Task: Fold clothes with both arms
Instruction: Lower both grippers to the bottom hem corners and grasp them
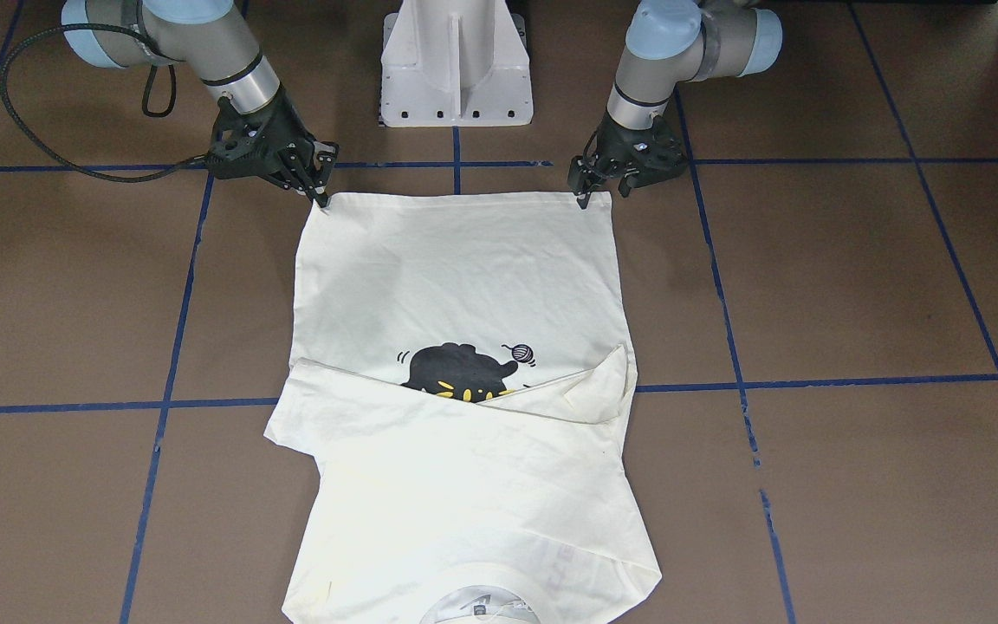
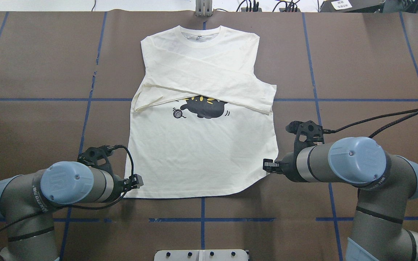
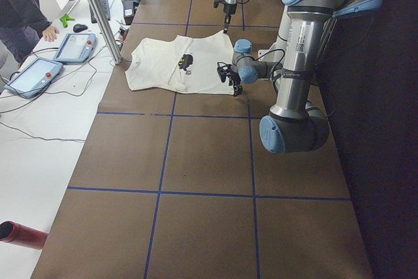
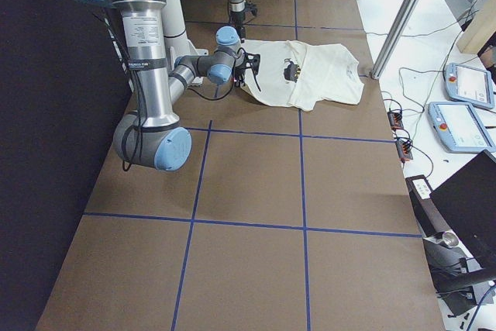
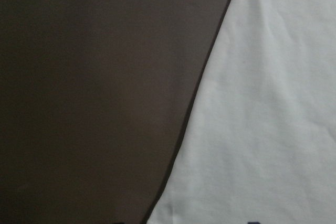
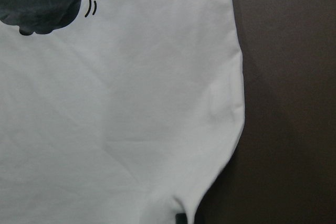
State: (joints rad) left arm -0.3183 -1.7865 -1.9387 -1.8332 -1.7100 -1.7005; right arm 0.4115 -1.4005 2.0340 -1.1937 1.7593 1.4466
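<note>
Brown table w/ blue tape grid; white bench alongside.

Cream-white long-sleeved fabric shirt has a black cat print flecked with yellow — the flat brown table mat is gridded in blue tape.
</note>
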